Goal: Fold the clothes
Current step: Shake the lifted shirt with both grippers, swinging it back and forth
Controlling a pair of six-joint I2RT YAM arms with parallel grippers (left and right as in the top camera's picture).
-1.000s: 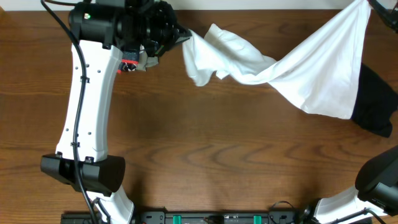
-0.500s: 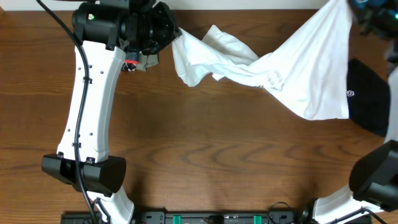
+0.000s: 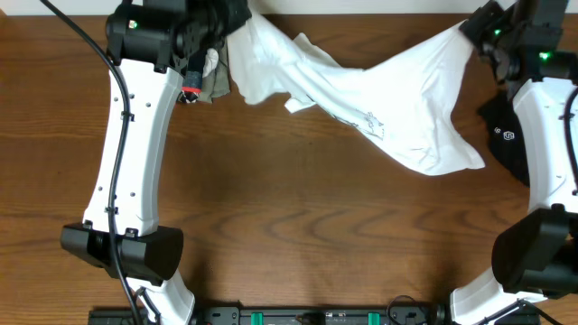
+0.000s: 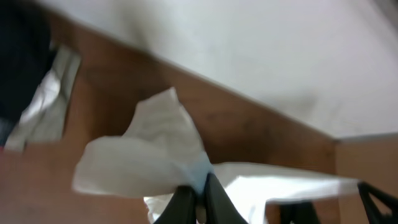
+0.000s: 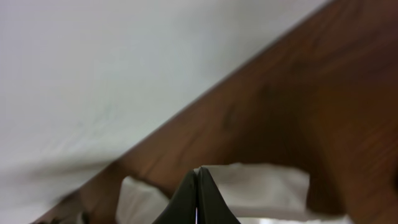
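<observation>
The clothes are a white shirt [image 3: 397, 99] and a black garment [image 3: 502, 152]. The shirt hangs stretched above the far half of the table between my two grippers, sagging in the middle with a loose lobe drooping toward the right. At the far left, my left gripper [image 3: 237, 20] is shut on one bunched corner, and the left wrist view shows its dark fingertips [image 4: 214, 196] pinching white cloth [image 4: 143, 155]. My right gripper [image 3: 471, 34] is shut on the opposite corner at the far right; its tips meet on a thin cloth edge [image 5: 261, 186]. The black garment with a small white logo lies at the right edge, partly under my right arm.
A small crumpled grey rag [image 3: 213, 79] sits beside my left arm's wrist. The table's far edge meets a pale wall [image 5: 93, 62] right behind both grippers. A black rail [image 3: 307, 316] with the arm bases runs along the front edge.
Both grippers have carried the shirt to the left. My right arm has swung into view over the black garment, and the shirt's hanging lobe now droops lower and further left.
</observation>
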